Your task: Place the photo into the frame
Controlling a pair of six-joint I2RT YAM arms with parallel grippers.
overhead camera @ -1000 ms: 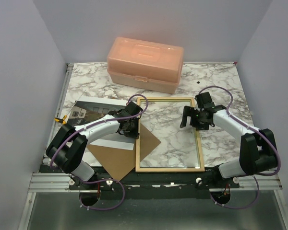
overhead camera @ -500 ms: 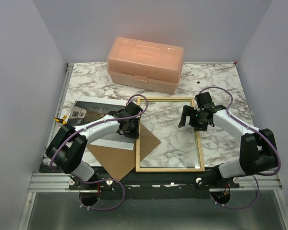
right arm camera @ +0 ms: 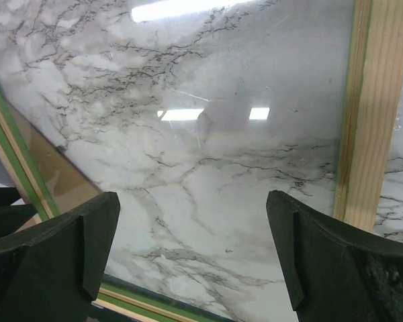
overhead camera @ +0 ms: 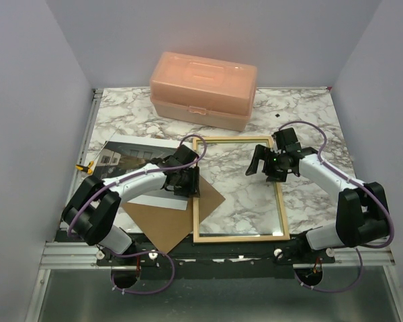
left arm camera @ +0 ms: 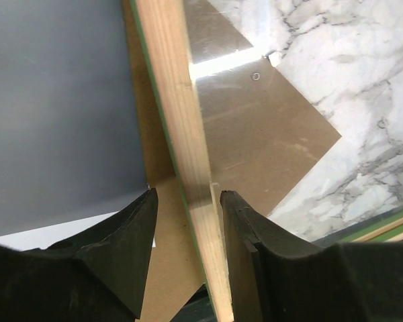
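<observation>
The frame (overhead camera: 238,236) lies back up on the marble table, pale wood showing, with glass in it. My left gripper (overhead camera: 185,181) is open with its jaws astride the frame's left rail (left arm camera: 171,87); the right finger (left arm camera: 255,255) touches the rail and the left finger stands a little off it. The photo (overhead camera: 124,153) lies flat to the left, partly under my left arm, and shows as a grey sheet in the left wrist view (left arm camera: 54,100). My right gripper (overhead camera: 262,165) is wide open and empty above the glass (right arm camera: 208,147), inside the frame's right rail (right arm camera: 373,100).
A brown backing board (overhead camera: 162,221) lies partly under the frame's near left corner and the photo. A peach plastic box (overhead camera: 203,89) stands at the back. A small yellow clip (overhead camera: 85,168) sits at the table's left edge.
The frame has shifted slightly to the right and towards the near edge, with my left gripper moving along at its left rail. My right gripper has drifted a little to the left.
</observation>
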